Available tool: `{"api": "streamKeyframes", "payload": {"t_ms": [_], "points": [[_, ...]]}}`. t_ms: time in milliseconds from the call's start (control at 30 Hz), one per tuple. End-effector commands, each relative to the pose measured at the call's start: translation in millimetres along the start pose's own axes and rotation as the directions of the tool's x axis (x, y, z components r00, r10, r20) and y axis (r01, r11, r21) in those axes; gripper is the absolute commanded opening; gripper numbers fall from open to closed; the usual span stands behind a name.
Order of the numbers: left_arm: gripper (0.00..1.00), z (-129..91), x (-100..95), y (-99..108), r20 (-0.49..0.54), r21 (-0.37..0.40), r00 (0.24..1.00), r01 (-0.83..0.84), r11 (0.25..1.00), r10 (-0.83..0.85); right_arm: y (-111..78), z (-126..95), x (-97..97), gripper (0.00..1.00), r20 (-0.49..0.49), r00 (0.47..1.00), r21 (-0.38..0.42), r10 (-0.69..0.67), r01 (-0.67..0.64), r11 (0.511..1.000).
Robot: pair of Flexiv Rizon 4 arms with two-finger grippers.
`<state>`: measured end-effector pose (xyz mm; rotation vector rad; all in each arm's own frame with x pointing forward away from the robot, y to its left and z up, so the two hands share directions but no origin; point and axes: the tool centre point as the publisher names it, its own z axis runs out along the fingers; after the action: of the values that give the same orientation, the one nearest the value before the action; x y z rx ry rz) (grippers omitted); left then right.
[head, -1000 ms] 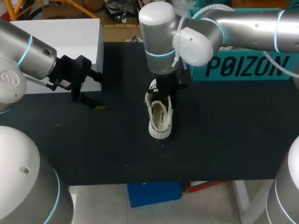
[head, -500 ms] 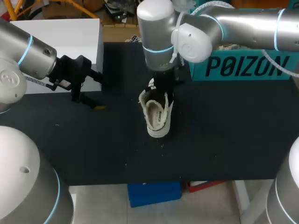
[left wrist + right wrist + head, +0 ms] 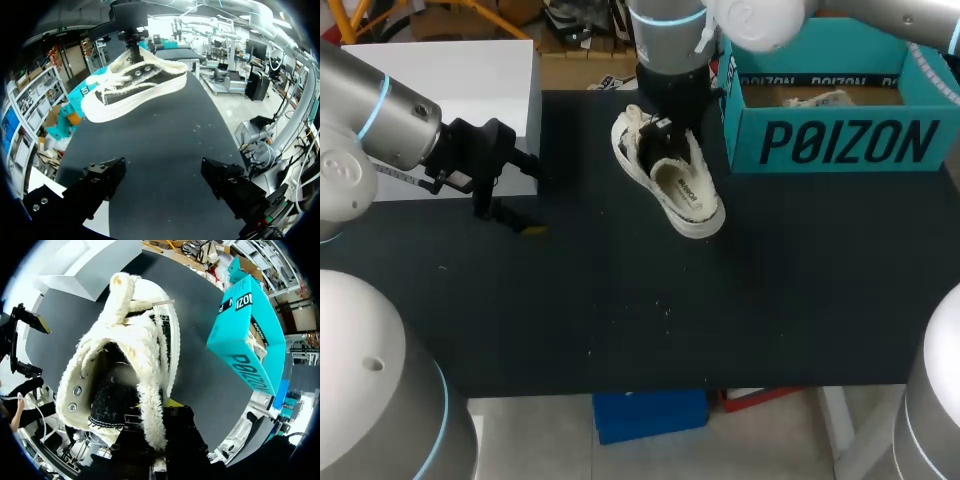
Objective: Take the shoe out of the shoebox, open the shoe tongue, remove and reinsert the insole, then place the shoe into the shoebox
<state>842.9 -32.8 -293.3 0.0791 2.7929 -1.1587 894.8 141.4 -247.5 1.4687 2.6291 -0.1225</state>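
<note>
- Beside the shoebox (image 3: 840, 145), the right gripper (image 3: 665, 128) clamps the shoe (image 3: 682, 185) by its collar, aloft.
- Well apart, the left gripper (image 3: 165, 182) stands open.
- Best to clear the box wall first, then lower it flat.

Big dark lettering (image 3: 848, 143) — on the shoebox (image 3: 741, 150) front.

The fingertips of the right gripper (image 3: 152, 412) were largely hidden by the collar of the shoe (image 3: 120, 345), and the shoebox (image 3: 840, 145) was partly covered by the right arm (image 3: 670, 40) in the head view.
</note>
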Motion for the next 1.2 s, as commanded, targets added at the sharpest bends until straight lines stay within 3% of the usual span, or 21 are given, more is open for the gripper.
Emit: {"api": "streamKeyframes", "payload": {"t_ms": [33, 100, 267, 1033, 1100, 1200], "points": [[1.0, 1.2, 1.0, 0.4, 0.004, -0.001, 1.0, -0.001, 1.0, 0.001, -4.3, -68.9, -26.0, 0.0, 0.029, 0.967, -0.066, -0.251, 0.253, 0.965], [1.0, 1.2, 1.0, 0.4, 0.004, -0.001, 1.0, -0.001, 1.0, 0.001, -2.1, -77.6, -35.7, 0.0, 0.038, 0.938, -0.075, -0.344, 0.345, 0.935], [1.0, 1.2, 1.0, 0.4, 0.004, -0.001, 1.0, -0.001, 1.0, 0.001, 5.7, -100.4, -66.0, 0.0, 0.052, 0.799, -0.064, -0.599, 0.601, 0.797], [1.0, 1.2, 1.0, 0.4, 0.004, -0.001, 1.0, -0.001, 1.0, 0.001, 5.7, -100.4, -66.0, 0.0, 0.052, 0.799, -0.064, -0.599, 0.601, 0.797], [1.0, 1.2, 1.0, 0.4, 0.004, -0.001, 1.0, -0.001, 1.0, 0.001, 8.9, -101.1, -74.9, 0.0, 0.103, 0.793, -0.075, -0.6, 0.608, 0.791], [1.0, 1.2, 1.0, 0.4, 0.004, -0.001, 1.0, -0.001, 1.0, 0.001, 10.2, -94.8, -92.5, 0.0, 0.099, 0.806, -0.055, -0.584, 0.59, 0.805]]}}
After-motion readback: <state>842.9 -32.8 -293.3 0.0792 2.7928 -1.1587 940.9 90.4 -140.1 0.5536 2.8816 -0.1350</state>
